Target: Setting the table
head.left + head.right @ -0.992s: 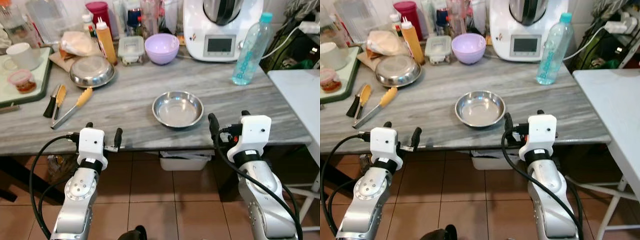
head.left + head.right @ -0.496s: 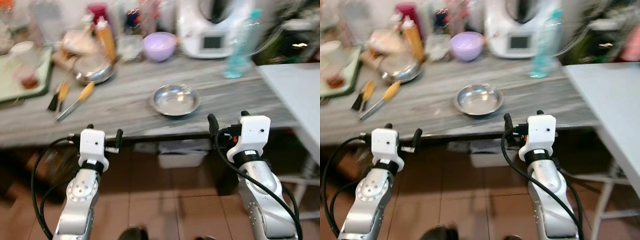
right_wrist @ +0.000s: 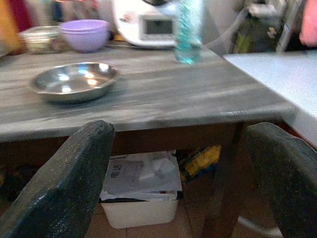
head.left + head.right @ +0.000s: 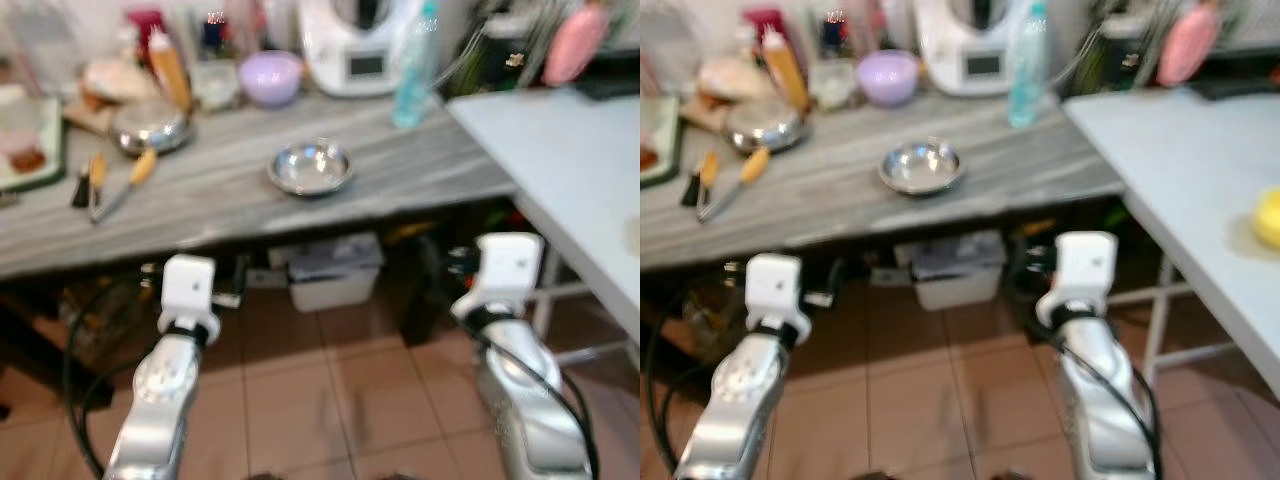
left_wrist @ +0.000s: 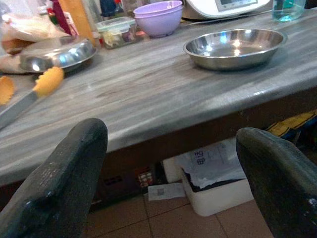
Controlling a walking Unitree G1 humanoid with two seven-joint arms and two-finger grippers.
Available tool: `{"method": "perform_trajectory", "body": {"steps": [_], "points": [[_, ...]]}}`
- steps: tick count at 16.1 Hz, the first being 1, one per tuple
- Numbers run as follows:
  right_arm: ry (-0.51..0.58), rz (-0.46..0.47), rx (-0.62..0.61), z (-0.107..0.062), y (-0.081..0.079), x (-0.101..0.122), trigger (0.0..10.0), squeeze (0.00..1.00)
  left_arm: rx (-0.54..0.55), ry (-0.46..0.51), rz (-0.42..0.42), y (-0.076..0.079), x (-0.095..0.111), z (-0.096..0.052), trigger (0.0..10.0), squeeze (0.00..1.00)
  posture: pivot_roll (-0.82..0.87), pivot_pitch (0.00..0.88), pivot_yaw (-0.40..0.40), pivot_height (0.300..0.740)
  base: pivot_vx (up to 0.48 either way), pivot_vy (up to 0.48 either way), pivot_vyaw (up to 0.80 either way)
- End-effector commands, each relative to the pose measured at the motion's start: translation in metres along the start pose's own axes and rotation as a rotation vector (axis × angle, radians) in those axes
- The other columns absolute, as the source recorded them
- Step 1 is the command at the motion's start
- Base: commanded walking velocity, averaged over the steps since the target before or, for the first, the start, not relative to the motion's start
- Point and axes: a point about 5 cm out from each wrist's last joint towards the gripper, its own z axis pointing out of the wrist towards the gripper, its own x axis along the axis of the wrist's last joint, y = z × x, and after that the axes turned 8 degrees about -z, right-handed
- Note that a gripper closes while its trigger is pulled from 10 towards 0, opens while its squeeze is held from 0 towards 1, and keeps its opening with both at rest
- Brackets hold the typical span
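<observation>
A shallow steel bowl sits near the front edge of the grey marble counter; it is also in the left wrist view and the right wrist view. A second steel bowl and a purple bowl stand further back. My left gripper and right gripper are both open and hold nothing. They are held a little higher than the counter's edge and short of it, over the tiled floor. The eye views are blurred.
A white table juts in at the right, with a yellow thing on it. On the counter are a water bottle, a white kitchen machine and yellow-tipped tongs. A white bin sits under the counter.
The whole view has pulled back and swung right, so the counter looks farther and the white table larger. Both grippers keep the same open pose in front of me.
</observation>
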Motion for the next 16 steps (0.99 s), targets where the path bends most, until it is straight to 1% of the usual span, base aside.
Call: {"method": "perform_trajectory", "body": {"steps": [1, 2, 3, 4, 5, 6, 7, 9, 10, 11, 12, 13, 16], "points": [[0.023, -0.005, 0.025, 0.003, -0.002, 0.004, 10.0, 0.0, 0.011, -0.005, 0.013, -0.002, -0.001, -0.001, 10.0, 0.0, -0.04, 0.103, 0.055, 0.74, -0.27, 0.0, 0.0], [0.025, -0.008, 0.047, 0.004, -0.003, 0.006, 10.0, 0.0, 0.012, -0.007, 0.014, -0.002, -0.001, -0.002, 10.0, 0.0, -0.04, 0.101, 0.054, 0.74, -0.27, 0.0, 0.0], [0.051, -0.05, 0.053, 0.006, -0.004, 0.008, 10.0, 0.0, 0.012, -0.007, 0.017, -0.002, -0.002, -0.002, 10.0, 0.0, -0.04, 0.101, 0.054, 0.74, -0.27, 0.0, 0.0], [0.05, -0.111, 0.037, 0.006, -0.005, 0.007, 10.0, 0.0, 0.013, -0.008, 0.017, -0.002, -0.002, -0.002, 10.0, 0.0, -0.04, 0.098, 0.052, 0.74, -0.266, 0.0, 0.0], [-0.023, -0.083, 0.067, 0.005, -0.007, 0.0, 10.0, 0.0, 0.013, -0.008, 0.019, -0.002, -0.002, -0.002, 10.0, 0.0, -0.04, 0.097, 0.05, 0.74, -0.27, 0.0, 0.0], [-0.028, -0.022, 0.105, 0.004, -0.009, -0.001, 10.0, 0.0, 0.013, -0.008, 0.022, -0.002, -0.003, -0.002, 10.0, 0.0, -0.04, 0.096, 0.05, 0.74, -0.27, 0.0, 0.0], [0.01, 0.019, 0.125, 0.002, -0.009, 0.002, 10.0, 0.0, 0.013, -0.006, 0.024, -0.003, -0.003, -0.002, 10.0, 0.0, -0.03, 0.095, 0.049, 0.74, -0.259, 0.0, 0.0], [0.021, 0.018, 0.125, 0.001, -0.01, 0.003, 10.0, 0.0, -0.003, 0.008, 0.029, -0.002, -0.001, -0.002, 10.0, 0.0, -0.03, 0.095, 0.049, 0.74, 0.0, 0.0, 0.0], [0.03, -0.021, 0.128, 0.0, -0.011, 0.003, 10.0, 0.0, -0.006, 0.005, 0.019, -0.002, -0.002, -0.003, 10.0, 0.0, -0.03, 0.091, 0.052, 0.74, 0.0, 0.0, 0.0], [0.043, -0.053, 0.127, 0.0, -0.011, 0.005, 10.0, 0.0, -0.025, 0.009, 0.02, -0.001, -0.001, -0.003, 10.0, 0.0, -0.03, 0.09, 0.052, 0.74, 0.0, 0.0, 0.8], [0.046, -0.058, 0.125, 0.001, -0.011, 0.005, 10.0, 0.0, -0.04, 0.01, 0.02, 0.0, -0.001, -0.003, 10.0, 0.0, -0.03, 0.09, 0.053, 0.74, 0.0, 0.0, 0.8], [0.042, -0.039, 0.122, 0.002, -0.011, 0.005, 10.0, 0.0, -0.049, 0.013, 0.021, 0.002, 0.0, -0.002, 10.0, 0.0, -0.03, 0.089, 0.055, 0.74, 0.0, 0.0, 0.8], [0.046, -0.038, 0.13, 0.002, -0.013, 0.005, 10.0, 0.0, -0.069, 0.016, 0.022, 0.005, 0.001, -0.001, 10.0, 0.0, -0.03, 0.087, 0.059, 0.74, 0.0, 0.0, 0.8]]}}
